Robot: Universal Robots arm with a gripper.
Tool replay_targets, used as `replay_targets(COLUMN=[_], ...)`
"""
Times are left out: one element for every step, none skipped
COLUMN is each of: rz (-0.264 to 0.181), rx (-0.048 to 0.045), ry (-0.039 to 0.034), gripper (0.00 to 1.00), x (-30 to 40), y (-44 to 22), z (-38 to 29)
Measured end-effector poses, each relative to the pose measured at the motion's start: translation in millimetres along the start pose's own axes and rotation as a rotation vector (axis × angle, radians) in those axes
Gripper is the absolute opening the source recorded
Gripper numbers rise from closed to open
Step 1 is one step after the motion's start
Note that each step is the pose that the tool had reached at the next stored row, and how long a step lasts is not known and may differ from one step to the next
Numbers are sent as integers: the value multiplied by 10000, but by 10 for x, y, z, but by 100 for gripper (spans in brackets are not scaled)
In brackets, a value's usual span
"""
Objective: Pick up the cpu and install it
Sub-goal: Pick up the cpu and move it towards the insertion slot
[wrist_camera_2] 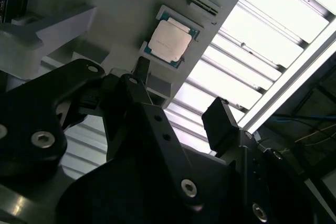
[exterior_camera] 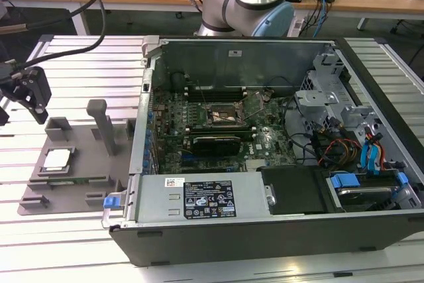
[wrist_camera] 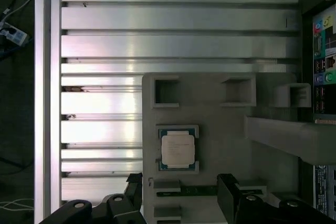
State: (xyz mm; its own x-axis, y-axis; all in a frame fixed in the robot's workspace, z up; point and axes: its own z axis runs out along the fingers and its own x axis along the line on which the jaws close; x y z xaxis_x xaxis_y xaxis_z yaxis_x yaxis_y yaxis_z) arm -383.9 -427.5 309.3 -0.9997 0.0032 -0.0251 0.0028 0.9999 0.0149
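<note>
While the gripper (exterior_camera: 34,101) hangs over the slatted metal tabletop (exterior_camera: 86,64) at the exterior view's left, its black fingers (wrist_camera: 227,191) stand spread wide with nothing between them. The cpu (exterior_camera: 56,159) lies flat in a square recess of the grey tray fixture (exterior_camera: 89,164), its silver top facing up, apart from the gripper and untouched. In both wrist views the cpu (wrist_camera: 178,148) (wrist_camera_2: 169,41) sits seated in its green-edged pocket, just beyond the gap between the two fingertips, with the gripper (wrist_camera: 181,188) (wrist_camera_2: 181,95) held above the near edge of the tray fixture (wrist_camera: 220,129). An upright grey post (exterior_camera: 99,120) rises from the tray beside the open computer case (exterior_camera: 265,236). Inside the case, the black-framed socket (exterior_camera: 225,116) on the green motherboard is well apart from the cpu.
</note>
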Motion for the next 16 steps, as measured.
replay_targets(rz=[0, 0, 0, 0, 0, 0, 0, 0, 0, 0, 0, 0, 0, 0, 0, 0], rx=[1, 0, 0, 1, 1, 0, 1, 1, 0, 0, 0, 0, 0, 0, 1, 0], ry=[0, 0, 0, -1, 1, 0, 0, 0, 0, 0, -1, 0, 0, -1, 0, 0], gripper=[68, 68, 68, 68, 68, 68, 68, 68, 68, 68, 68, 68, 68, 68, 68, 68], x=[0, 0, 1, 1, 2, 2, 2, 3, 3, 3, 3, 3, 4, 4, 5, 5], y=[0, -1, -1, -1, -1, -1, -2, -2, -2, -2, -2, -2, -2, -2, -3, -3], z=[11, 23, 35, 46, 59, 73, 91, 100, 107, 123, 129, 136, 151, 164, 178, 187])
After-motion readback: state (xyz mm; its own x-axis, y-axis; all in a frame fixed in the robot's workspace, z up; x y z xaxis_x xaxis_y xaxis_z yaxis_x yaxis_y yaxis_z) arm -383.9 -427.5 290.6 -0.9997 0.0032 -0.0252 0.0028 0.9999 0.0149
